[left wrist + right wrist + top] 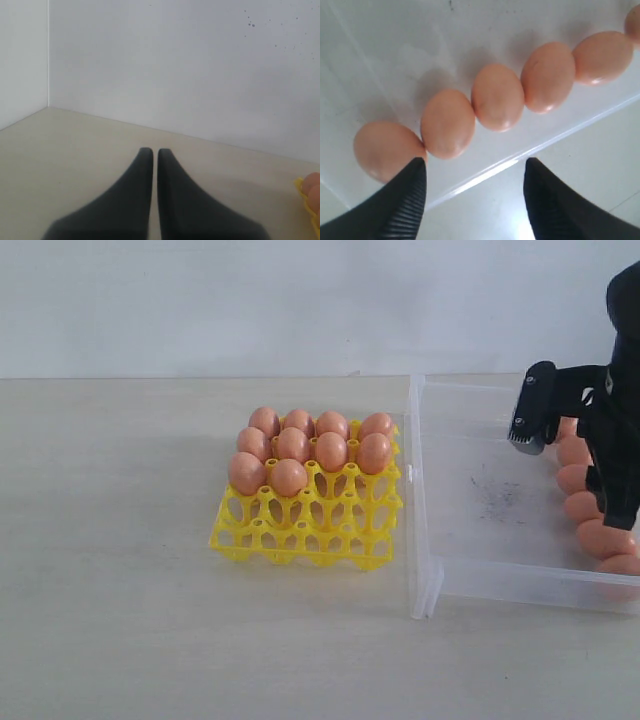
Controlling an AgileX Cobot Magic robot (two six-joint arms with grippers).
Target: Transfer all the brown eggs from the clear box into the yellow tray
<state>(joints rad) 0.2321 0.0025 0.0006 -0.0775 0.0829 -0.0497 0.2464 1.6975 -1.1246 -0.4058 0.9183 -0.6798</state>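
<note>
The yellow tray (300, 535) sits mid-table with several brown eggs (292, 444) filling its far cups; its near cups are bare. To its right lies the clear box (470, 570), with several more brown eggs (582, 506) in a row along its right wall. My right gripper (570, 483) hangs open over that row. In the right wrist view the right gripper (476, 162) holds nothing. Its fingertips (419, 167) straddle the box wall (545, 145) beside the eggs (497, 97). My left gripper (151, 150) is shut and empty over bare table, with a tray corner (304, 187) at the frame edge.
A pale wall rises behind the table. The box floor (495, 495) carries dark smudges. The left arm does not show in the exterior view.
</note>
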